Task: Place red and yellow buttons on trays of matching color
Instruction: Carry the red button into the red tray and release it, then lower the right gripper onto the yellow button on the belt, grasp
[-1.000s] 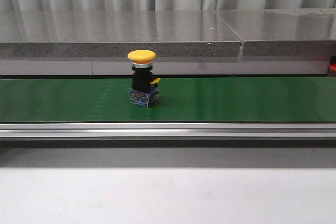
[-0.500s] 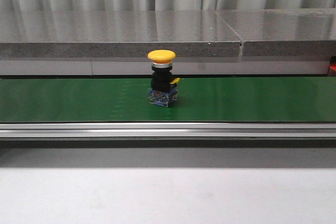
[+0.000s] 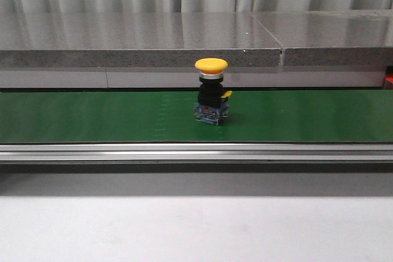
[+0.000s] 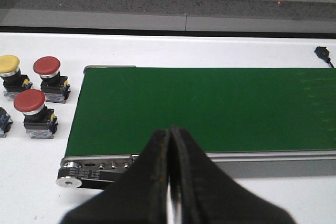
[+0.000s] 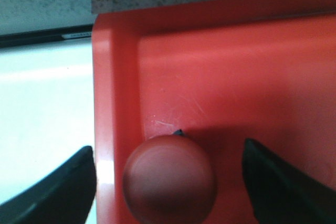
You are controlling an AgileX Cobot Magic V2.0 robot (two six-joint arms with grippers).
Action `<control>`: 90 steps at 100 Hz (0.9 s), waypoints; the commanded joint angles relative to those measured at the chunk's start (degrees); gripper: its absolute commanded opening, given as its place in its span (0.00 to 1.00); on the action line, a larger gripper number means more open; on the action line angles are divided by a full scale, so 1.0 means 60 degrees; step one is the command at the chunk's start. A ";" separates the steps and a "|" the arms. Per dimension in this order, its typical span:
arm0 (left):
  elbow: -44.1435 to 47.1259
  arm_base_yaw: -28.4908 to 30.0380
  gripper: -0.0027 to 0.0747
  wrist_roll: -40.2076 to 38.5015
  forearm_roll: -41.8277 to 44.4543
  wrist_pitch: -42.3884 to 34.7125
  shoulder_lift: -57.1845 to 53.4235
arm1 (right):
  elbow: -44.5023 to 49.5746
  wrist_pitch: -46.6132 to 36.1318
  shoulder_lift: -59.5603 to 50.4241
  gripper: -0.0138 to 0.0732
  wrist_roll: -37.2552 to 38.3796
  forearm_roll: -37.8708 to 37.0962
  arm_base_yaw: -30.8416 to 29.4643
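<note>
Yellow button (image 3: 211,92): stood upright on the green belt (image 3: 307,118), near its middle.
Left gripper (image 4: 169,145): fingers pressed together, empty, above the belt's near edge.
Right gripper (image 5: 168,182): fingers spread wide.
Red button (image 5: 169,181): between the right fingers, touching neither, in the red tray (image 5: 236,77).
Spare buttons: two red (image 4: 46,66) (image 4: 29,100), one yellow (image 4: 9,64), at ten o'clock from the left gripper.

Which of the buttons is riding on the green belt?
The yellow mushroom-head push button standing upright on the green conveyor belt. The two red-capped buttons and another yellow-capped one stand on the white table beside it.
</note>
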 commanded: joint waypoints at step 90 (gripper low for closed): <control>-0.0266 -0.0066 0.01 -0.0110 -0.0005 -0.0700 0.0039 | 0.2883 0.2763 -0.5149 0.85 -0.1187 0.1689 0.1860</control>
